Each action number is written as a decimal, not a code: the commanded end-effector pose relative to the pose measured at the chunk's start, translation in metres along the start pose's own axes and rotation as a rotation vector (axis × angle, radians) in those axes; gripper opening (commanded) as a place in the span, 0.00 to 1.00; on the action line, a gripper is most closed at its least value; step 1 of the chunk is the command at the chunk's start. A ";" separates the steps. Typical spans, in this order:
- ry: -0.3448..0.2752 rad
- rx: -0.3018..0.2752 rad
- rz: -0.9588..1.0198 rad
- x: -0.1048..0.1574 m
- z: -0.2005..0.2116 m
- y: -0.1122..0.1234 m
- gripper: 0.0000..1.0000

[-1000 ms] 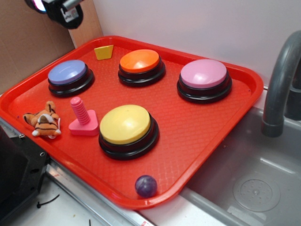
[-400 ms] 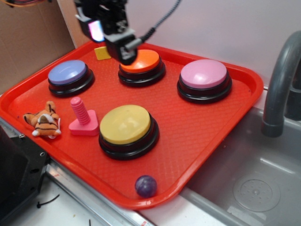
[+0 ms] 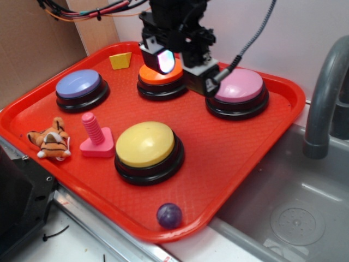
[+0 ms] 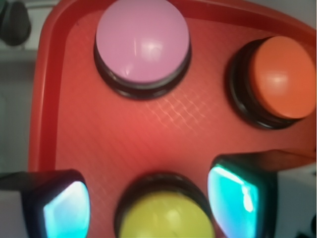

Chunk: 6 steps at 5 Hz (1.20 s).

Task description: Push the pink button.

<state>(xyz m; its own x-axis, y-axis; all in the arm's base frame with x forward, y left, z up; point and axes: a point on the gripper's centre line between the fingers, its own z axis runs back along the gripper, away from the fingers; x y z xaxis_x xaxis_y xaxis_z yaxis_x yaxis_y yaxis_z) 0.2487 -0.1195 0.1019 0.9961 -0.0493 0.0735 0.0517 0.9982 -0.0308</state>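
The pink button (image 3: 244, 85) is a large light-pink dome on a black ringed base at the back right of the red tray (image 3: 234, 147). In the wrist view the pink button (image 4: 142, 40) lies at the top, ahead of the fingers. My gripper (image 3: 182, 71) hovers above the tray between the orange button (image 3: 155, 78) and the pink button, hiding the pink button's left edge. It is open and empty. In the wrist view my gripper (image 4: 148, 203) shows its two glowing pads (image 4: 232, 197) far apart, not touching anything.
A yellow button (image 3: 145, 144) sits at the tray's front middle and a lavender-blue button (image 3: 79, 84) at the left. A pink peg (image 3: 96, 136), a toy tiger (image 3: 50, 140), a yellow block (image 3: 120, 60) and a purple ball (image 3: 169, 215) lie on the tray. A grey faucet (image 3: 322, 98) and sink (image 3: 289, 213) are at the right.
My gripper has come from the back left corner, passed over the orange button and moved right and down to the pink button's left side. Nothing on the tray has moved.
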 end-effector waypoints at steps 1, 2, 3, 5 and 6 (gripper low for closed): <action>-0.091 -0.022 0.000 0.049 -0.002 -0.007 1.00; -0.083 -0.013 -0.031 0.061 -0.016 -0.004 1.00; -0.064 -0.014 -0.041 0.066 -0.030 0.000 1.00; -0.031 -0.011 -0.028 0.071 -0.052 0.011 1.00; -0.025 -0.009 -0.035 0.070 -0.051 0.009 1.00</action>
<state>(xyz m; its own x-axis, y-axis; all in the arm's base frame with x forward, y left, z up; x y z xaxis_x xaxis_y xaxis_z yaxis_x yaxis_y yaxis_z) 0.3032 -0.1119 0.0383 0.9963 -0.0838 0.0208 0.0841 0.9963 -0.0172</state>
